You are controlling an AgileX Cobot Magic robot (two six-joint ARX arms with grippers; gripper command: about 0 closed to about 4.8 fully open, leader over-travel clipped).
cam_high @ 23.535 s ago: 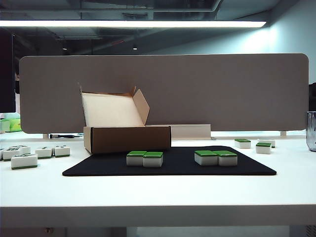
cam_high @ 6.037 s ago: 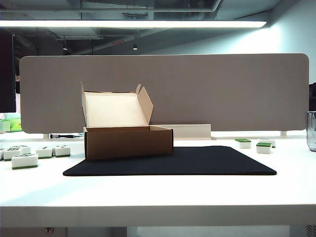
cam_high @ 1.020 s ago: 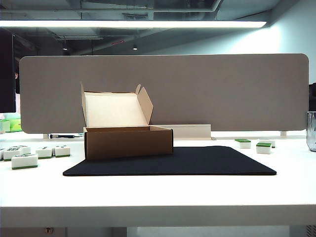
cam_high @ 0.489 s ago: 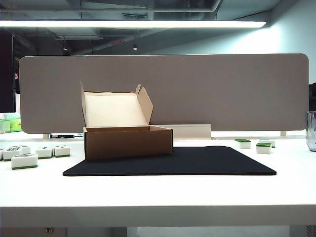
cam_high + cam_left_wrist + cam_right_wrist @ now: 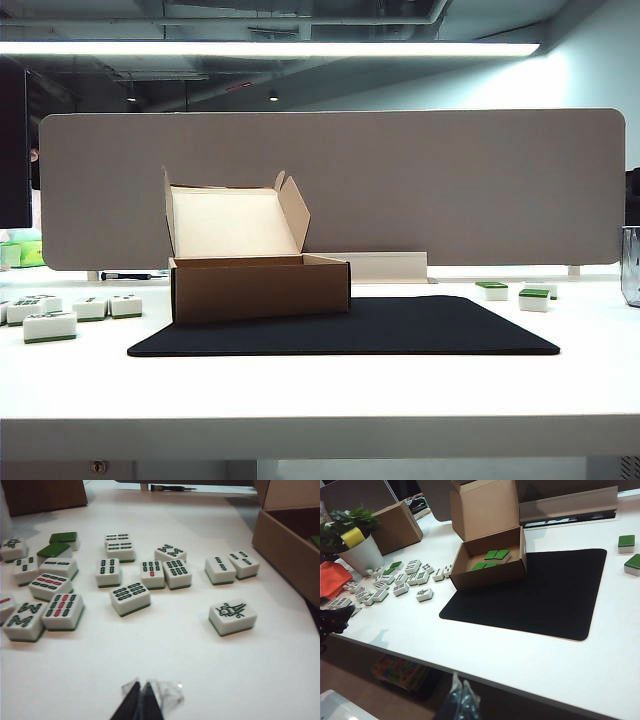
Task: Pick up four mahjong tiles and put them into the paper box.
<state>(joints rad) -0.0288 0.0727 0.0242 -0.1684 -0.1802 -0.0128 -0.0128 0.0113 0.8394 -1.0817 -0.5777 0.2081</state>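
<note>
A: Paper box (image 5: pixel 490 562)?
B: Sits on the white table (image 5: pixel 320 390), overlapping the rear corner of the black mat (image 5: pixel 535 595). Lid flap up, cream inside showing in the exterior view.

A: Four mahjong tiles (image 5: pixel 491 560)?
B: Inside the box, green backs up, grouped together on its floor. Seen from the right wrist view only; hidden behind the box wall in the exterior view. A green sliver just inside the box wall in the left wrist view.

A: Left gripper (image 5: pixel 139 703)?
B: Fingers pressed together, tips meeting, nothing between them. Hangs above bare table, short of the face-up tiles (image 5: pixel 150 572) scattered beside the box. Bird tile (image 5: pixel 232 616) near the box on that side, apart from the rest.

A: Right gripper (image 5: pixel 461 700)?
B: Closed too, tips together, empty. Hangs off the near table edge, well away from the box, mat between the two.

A: Other stuff near the box?
B: Two green-backed spare tiles (image 5: pixel 630 552) past the mat's far side, well apart from the box. White pot with plant (image 5: pixel 357 550) and a second brown carton (image 5: pixel 400 525) beyond the face-up tiles. Grey partition (image 5: pixel 330 185) behind the box. Neither arm visible in the exterior view.
</note>
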